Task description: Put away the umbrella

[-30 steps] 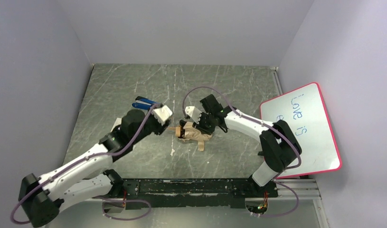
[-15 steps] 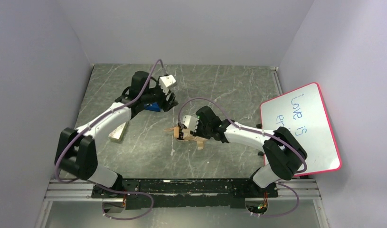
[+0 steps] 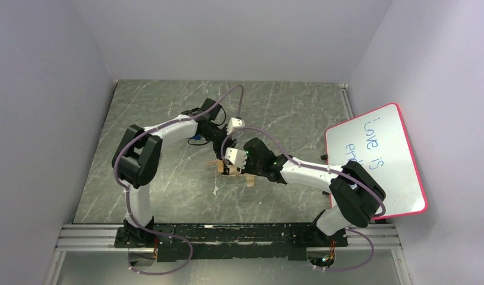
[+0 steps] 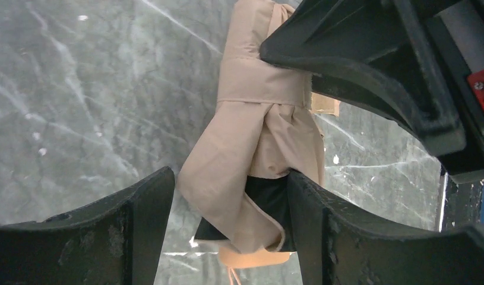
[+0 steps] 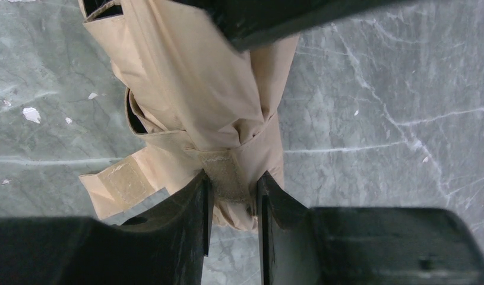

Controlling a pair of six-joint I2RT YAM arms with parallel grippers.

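Swung across to the umbrella point(image 4: 257, 119), the left tool point(image 4: 227, 205) straddles one end, jaws apart; the right tool point(image 5: 232, 190) clamps its strap point(image 5: 226, 169), so securing the bundle looks next.

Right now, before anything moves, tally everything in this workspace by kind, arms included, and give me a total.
Umbrella: 1
Whiteboard: 1
Blue object, mostly hidden by the left arm: 1
Robot arms: 2 (left arm, right arm)
Total: 5
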